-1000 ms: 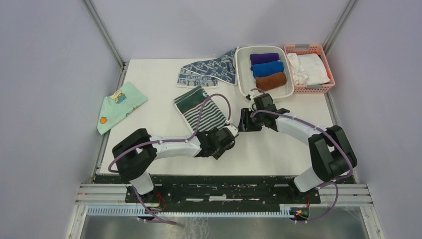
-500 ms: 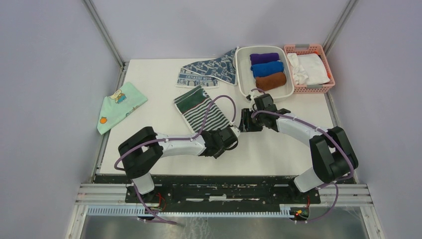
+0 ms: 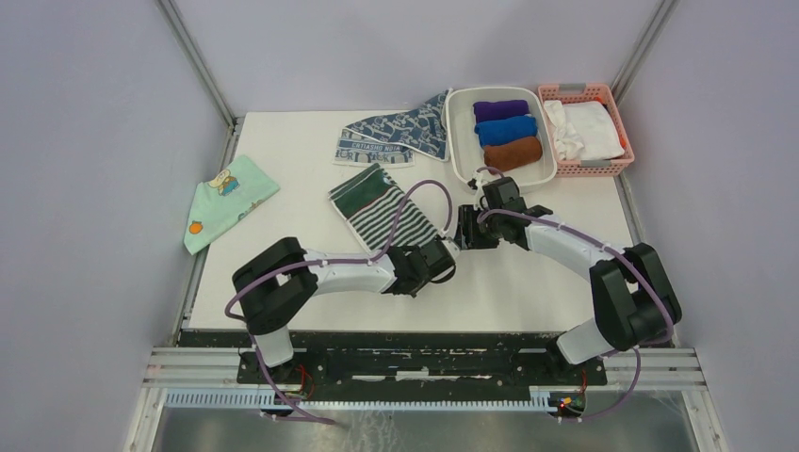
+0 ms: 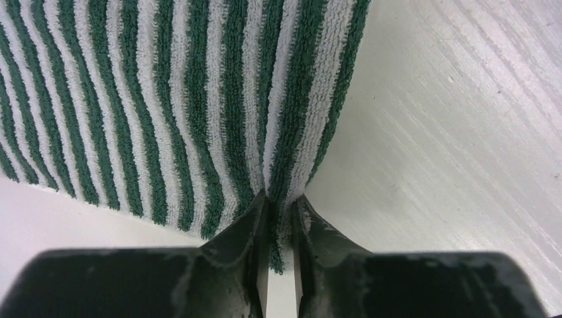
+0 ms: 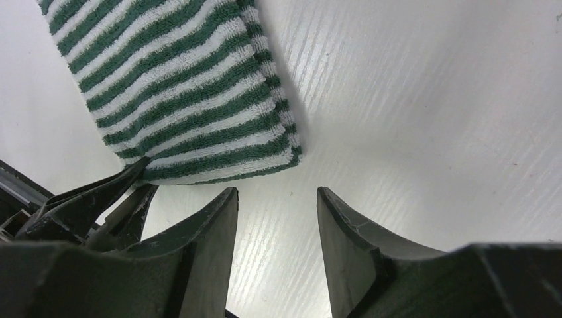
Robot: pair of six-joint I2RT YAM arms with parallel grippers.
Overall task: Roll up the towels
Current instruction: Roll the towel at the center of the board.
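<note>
The green-and-white striped towel (image 3: pixel 382 209) lies flat at mid-table, also filling the left wrist view (image 4: pixel 185 99) and showing in the right wrist view (image 5: pixel 179 86). My left gripper (image 3: pixel 443 250) (image 4: pixel 280 199) is shut on its near right corner, with a fold of cloth pinched between the jaws. Just to the right, my right gripper (image 3: pixel 462 235) (image 5: pixel 275 192) hangs open over bare table with nothing between its fingers. The left fingers (image 5: pixel 99 199) show at that view's left edge. The blue-grey patterned towel (image 3: pixel 396 137) lies spread at the back.
A mint-green cartoon cloth (image 3: pixel 226 198) lies at the left edge. A white tub (image 3: pixel 452 141) at the back right holds purple (image 3: pixel 500 109), blue (image 3: pixel 506 129) and brown (image 3: pixel 513 153) rolls. Beside it stands a pink basket (image 3: pixel 617 122) with white cloth.
My left gripper has stayed at the striped towel's near right corner, and its jaws have closed on the cloth. The right gripper has barely moved.
</note>
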